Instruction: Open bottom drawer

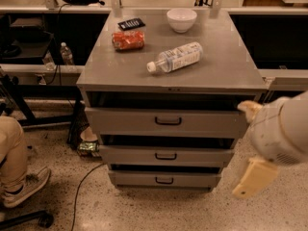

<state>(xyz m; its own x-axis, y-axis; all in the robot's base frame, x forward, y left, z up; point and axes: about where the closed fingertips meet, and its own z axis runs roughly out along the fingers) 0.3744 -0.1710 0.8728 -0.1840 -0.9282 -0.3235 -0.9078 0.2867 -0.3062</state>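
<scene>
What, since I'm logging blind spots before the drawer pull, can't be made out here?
Camera view:
- pincer, low right of the cabinet: partly behind the arm's casing.
- bottom drawer: contents, covered by the middle drawer.
- person at left: cut off by the frame edge.

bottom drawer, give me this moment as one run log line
phase: pre-grasp | claw: low right of cabinet, clear of it | bottom drawer: handle untouched | on top: water bottle, white bowl, snack bag

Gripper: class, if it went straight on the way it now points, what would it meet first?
Probably the speckled floor beside the cabinet; the gripper points down, right of the bottom drawer, though depth is unclear.
</scene>
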